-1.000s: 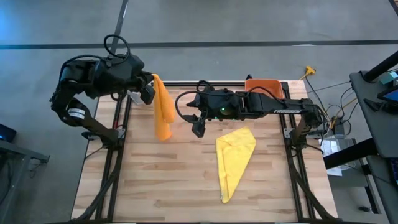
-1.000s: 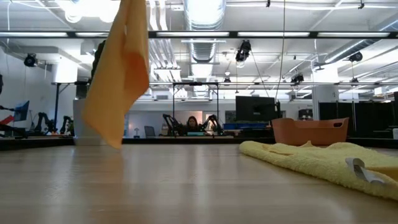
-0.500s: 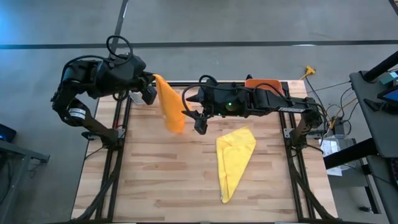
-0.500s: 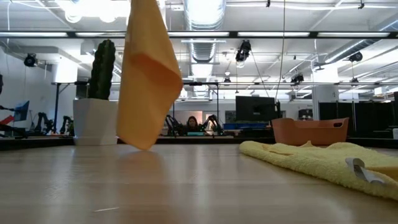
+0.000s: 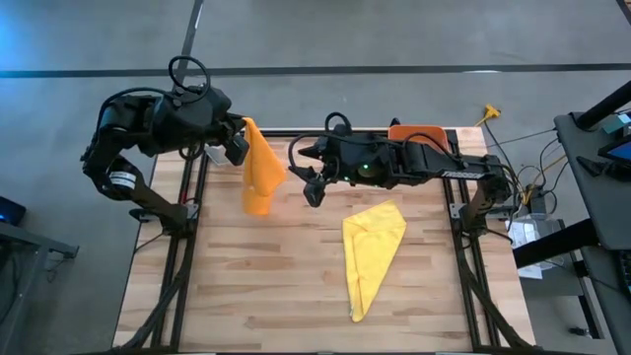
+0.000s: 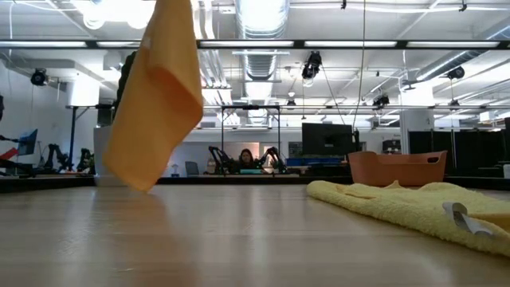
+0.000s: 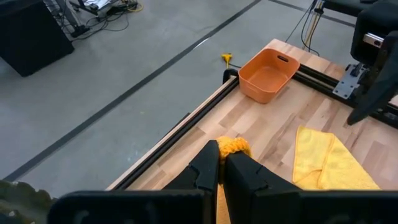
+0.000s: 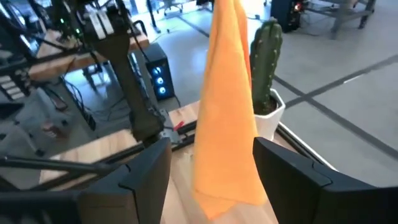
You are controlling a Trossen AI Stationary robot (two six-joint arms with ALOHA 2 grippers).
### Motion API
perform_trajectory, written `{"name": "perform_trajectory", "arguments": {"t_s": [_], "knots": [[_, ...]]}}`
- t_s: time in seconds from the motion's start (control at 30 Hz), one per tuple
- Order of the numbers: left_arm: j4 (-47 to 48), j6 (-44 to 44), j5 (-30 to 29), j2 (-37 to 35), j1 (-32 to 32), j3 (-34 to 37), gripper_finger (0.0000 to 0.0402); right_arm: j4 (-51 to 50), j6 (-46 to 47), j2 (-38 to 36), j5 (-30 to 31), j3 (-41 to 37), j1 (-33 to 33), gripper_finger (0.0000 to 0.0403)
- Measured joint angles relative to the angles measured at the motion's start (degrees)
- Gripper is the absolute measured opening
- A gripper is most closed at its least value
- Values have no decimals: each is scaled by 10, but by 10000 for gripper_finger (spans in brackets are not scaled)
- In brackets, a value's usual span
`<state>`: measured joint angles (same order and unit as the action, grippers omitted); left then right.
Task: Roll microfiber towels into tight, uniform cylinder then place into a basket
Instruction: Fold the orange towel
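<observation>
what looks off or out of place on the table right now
Nothing damaged or spilled. The yellow towel lies crumpled and unrolled on the table, and the orange towel dangles in the air from the shut left gripper. The basket is empty.

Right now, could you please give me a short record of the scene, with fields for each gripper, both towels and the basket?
left gripper: shut on the orange towel's top edge, raised over the table's far left part
orange towel: hanging free from the left gripper, its lower end clear of the table
right gripper: open, held in the air with its fingers pointing at the hanging orange towel, not closed on it
yellow towel: lying loosely folded on the table, unrolled
basket: at the table's far right corner, nothing inside
</observation>
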<state>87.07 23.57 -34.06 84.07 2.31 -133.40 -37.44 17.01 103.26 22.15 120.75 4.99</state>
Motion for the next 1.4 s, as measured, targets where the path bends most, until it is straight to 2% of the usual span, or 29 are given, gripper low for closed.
{"name": "perform_trajectory", "arguments": {"t_s": [0.13,0.43,1.4], "knots": [[0,0,0,0,0,0,0,1,1,0,-15,0,0,221],[0,-4,0,-1,0,0,0,27,142,0,-17,0,3,221],[0,-4,0,-5,0,0,0,40,163,0,-15,0,4,221]]}}
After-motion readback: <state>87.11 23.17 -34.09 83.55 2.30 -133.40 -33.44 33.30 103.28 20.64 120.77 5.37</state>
